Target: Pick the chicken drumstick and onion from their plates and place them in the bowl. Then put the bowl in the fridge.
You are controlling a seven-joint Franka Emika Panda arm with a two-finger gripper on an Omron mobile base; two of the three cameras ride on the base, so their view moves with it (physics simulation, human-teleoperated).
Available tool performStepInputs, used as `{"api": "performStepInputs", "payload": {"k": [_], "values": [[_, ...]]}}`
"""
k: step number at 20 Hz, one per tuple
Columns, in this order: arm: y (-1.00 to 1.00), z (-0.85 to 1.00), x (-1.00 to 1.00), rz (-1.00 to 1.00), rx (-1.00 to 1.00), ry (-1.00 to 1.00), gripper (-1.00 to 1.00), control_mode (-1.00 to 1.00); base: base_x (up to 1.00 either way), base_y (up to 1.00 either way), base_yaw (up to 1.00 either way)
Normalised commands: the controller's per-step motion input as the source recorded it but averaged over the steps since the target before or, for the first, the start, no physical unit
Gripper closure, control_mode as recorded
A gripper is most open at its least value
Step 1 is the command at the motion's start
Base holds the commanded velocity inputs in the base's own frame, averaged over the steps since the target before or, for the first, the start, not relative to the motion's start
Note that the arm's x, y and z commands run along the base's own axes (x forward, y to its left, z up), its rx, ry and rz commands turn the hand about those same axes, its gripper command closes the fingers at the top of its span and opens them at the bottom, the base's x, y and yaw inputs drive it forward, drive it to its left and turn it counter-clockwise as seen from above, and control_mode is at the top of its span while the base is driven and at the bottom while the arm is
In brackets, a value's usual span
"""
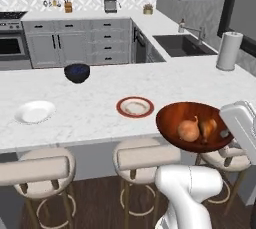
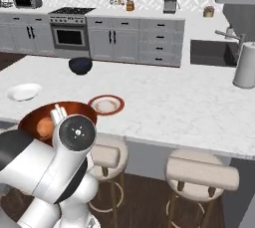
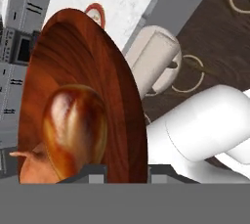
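You had the gripper (image 3: 126, 171) clamped shut on the rim of the bowl (image 1: 186, 111), with the two tips straddling the edge at the near side, so the whole bowl hung out in front of the gripper. It looked lifted clear, out past the counter (image 1: 90, 118) edge and over the stools (image 1: 145, 159), not resting on anything. My guess is that pinching the rim was the only way in, since the bowl is far too wide to grab across.

The onion (image 1: 189, 129) and drumstick (image 1: 208, 127) were both already inside, right up against each other just beyond the gripper tips. They'd probably settled there because the bowl tipped a little toward the gripper side. In the hand view the drumstick (image 3: 74, 130) sat big and glossy just ahead of the tips, with the onion (image 3: 35, 167) tucked beside it.

Both plates were bare, well beyond the bowl: the red-rimmed plate (image 1: 135, 107) closer, the white plate (image 1: 34, 111) far off to the side. The small dark bowl (image 1: 77, 72) sat further back still.

So I'd say the loading was done and only the fridge trip remained. A one-sided rim grip can slip, so go easy.
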Motion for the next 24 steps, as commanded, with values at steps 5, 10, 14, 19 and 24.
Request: {"api": "performStepInputs", "payload": {"k": [5,10,14,19,24], "values": [[0.00,0.00,0.00,0.00,0.00,0.00,1.00,1.00,-0.27,1.00,0.28],[0.00,0.00,0.00,0.00,0.00,0.00,1.00,1.00,-0.08,1.00,0.24],[0.00,0.00,0.00,0.00,0.00,0.00,1.00,1.00,0.00,1.00,0.18],[0.00,0.00,0.00,0.00,0.00,0.00,1.00,1.00,-0.02,1.00,0.02],[0.00,0.00,0.00,0.00,0.00,0.00,1.00,1.00,0.00,1.00,0.00]]}}
